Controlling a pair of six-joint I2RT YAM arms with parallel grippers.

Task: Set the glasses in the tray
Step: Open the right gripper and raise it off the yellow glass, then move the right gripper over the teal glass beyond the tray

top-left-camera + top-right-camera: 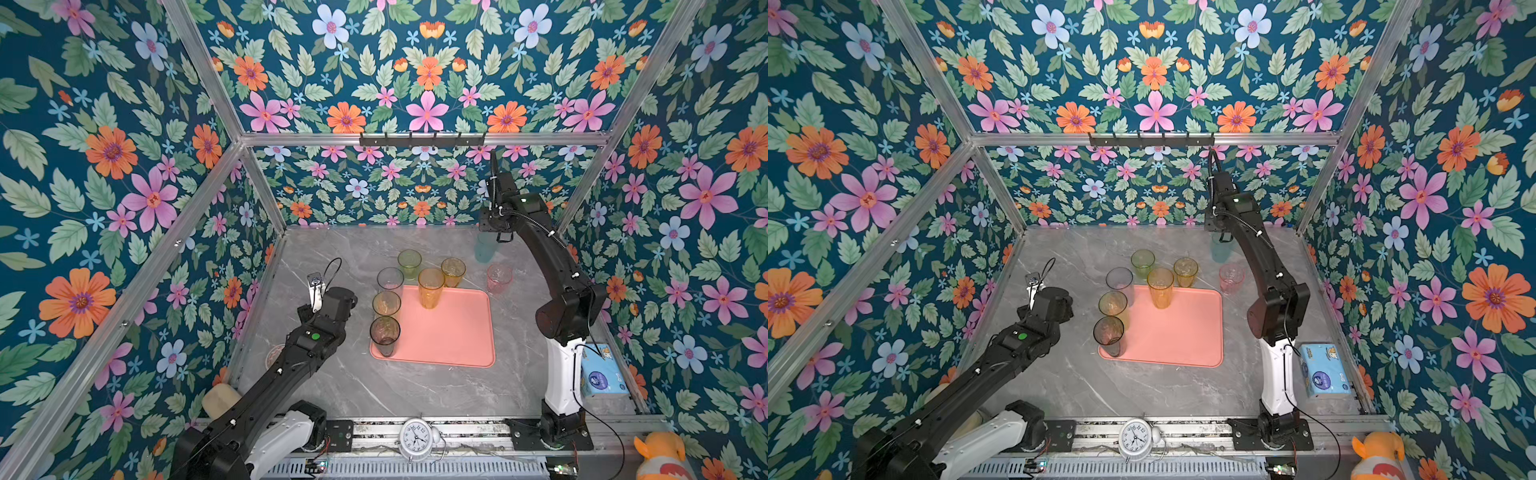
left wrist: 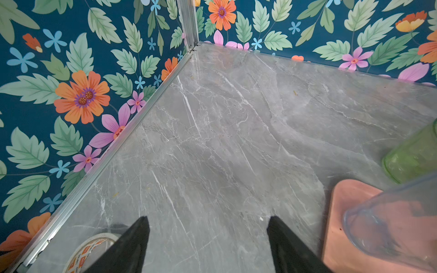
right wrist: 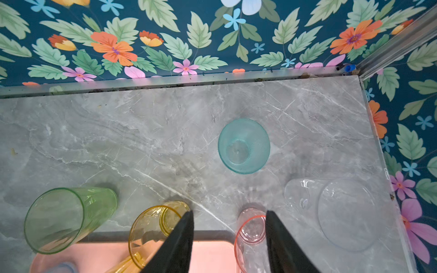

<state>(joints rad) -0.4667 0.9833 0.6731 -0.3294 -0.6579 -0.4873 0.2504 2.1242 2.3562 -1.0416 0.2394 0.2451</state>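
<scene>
The salmon-pink tray lies mid-table. Three tall glasses line its left edge: smoky grey, amber-olive and greyish clear. A tall amber glass stands at its back edge. Behind the tray, on the table, are a green glass, a short amber glass, a pink glass and a pale blue glass. A clear glass shows only in the right wrist view. My right gripper hangs open and empty high over the back right. My left gripper is open and empty, left of the tray.
A tape roll lies by the left wall, close to my left gripper. A blue tissue box sits at the right wall. An alarm clock and a plush toy are at the front rail.
</scene>
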